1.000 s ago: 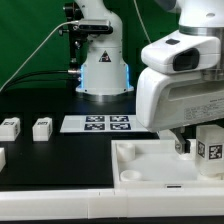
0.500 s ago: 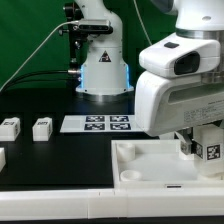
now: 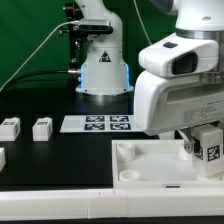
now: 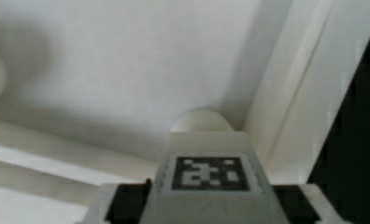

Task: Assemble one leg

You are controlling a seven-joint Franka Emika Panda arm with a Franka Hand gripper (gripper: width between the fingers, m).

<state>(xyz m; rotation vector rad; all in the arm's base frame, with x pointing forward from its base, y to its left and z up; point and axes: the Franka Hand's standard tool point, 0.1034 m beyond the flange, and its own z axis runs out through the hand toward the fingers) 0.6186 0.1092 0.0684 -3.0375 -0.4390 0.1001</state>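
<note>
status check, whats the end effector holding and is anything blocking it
End effector shut on the leg, tag showing. Leg held over the white tray piece. Nothing visible in the way.

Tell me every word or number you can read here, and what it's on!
No words or numbers can be read.
Square black-and-white tags, patterns not letters: on the leg, the marker board and two loose legs.
Dark mark on the robot base: too blurred to read.
</note>
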